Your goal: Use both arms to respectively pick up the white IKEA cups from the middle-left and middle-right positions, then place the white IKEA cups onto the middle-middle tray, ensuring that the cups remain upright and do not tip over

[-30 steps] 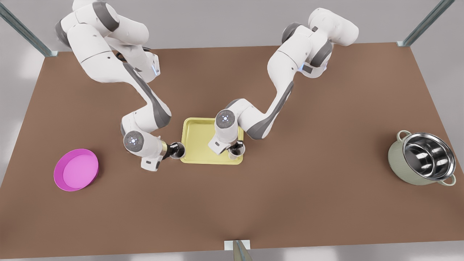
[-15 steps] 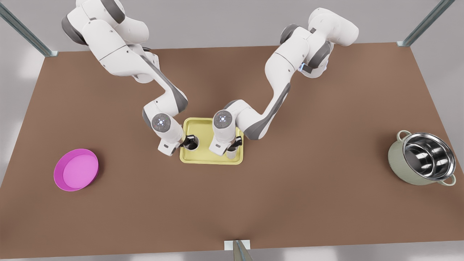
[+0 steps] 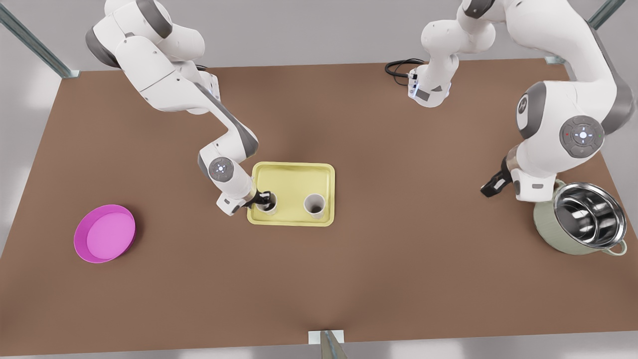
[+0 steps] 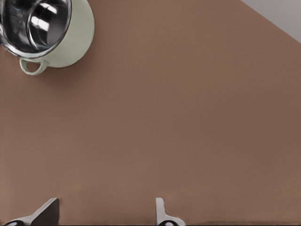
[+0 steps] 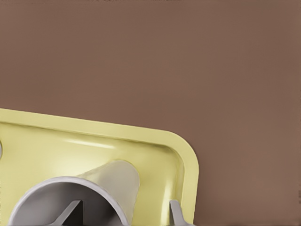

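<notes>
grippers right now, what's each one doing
left gripper: open, empty, beside the pot.
right gripper: fingers straddling a cup wall on the tray; grip cannot be told.

A wide, matte brown rectangular desk [image 3: 379, 279] is filling most of the front view, with soft shadows lying across its surface. Behind it a plain pale grey wall [image 3: 299, 30] is running along the far edge. Slanted metal frame posts [image 3: 30, 42] are standing at the far corners, and another short metal post [image 3: 329, 344] is rising at the near edge.
</notes>
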### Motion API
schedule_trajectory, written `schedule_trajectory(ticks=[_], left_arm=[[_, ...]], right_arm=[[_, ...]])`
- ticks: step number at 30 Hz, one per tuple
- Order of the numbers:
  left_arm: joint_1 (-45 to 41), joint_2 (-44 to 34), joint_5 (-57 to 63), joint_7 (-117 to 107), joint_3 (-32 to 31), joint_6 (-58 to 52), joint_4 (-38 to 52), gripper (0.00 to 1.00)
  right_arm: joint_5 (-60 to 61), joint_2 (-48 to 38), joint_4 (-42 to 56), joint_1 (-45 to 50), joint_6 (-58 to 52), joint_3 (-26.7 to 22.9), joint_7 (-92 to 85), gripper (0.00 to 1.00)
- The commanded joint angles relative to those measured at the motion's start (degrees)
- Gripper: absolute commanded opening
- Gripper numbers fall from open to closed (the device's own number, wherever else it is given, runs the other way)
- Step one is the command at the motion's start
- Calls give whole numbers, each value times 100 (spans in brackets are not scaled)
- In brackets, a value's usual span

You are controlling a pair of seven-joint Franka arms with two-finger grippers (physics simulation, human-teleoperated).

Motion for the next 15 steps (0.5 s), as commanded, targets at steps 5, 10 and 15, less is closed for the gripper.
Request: schedule_trajectory(ticks=[5,10,15], left_arm=[[46,-308,-94,4167,8,74,-674,100],[46,-299,-120,4211,-27,30,-709,100],[98,-273,-129,4219,-27,-137,-709,100]], right_arm=[[145,-28,-2,-60,80,4,526,100],[136,-344,15,-183,-254,30,482,100],[488,-1083,560,-1245,-2285,4,-2180,100]])
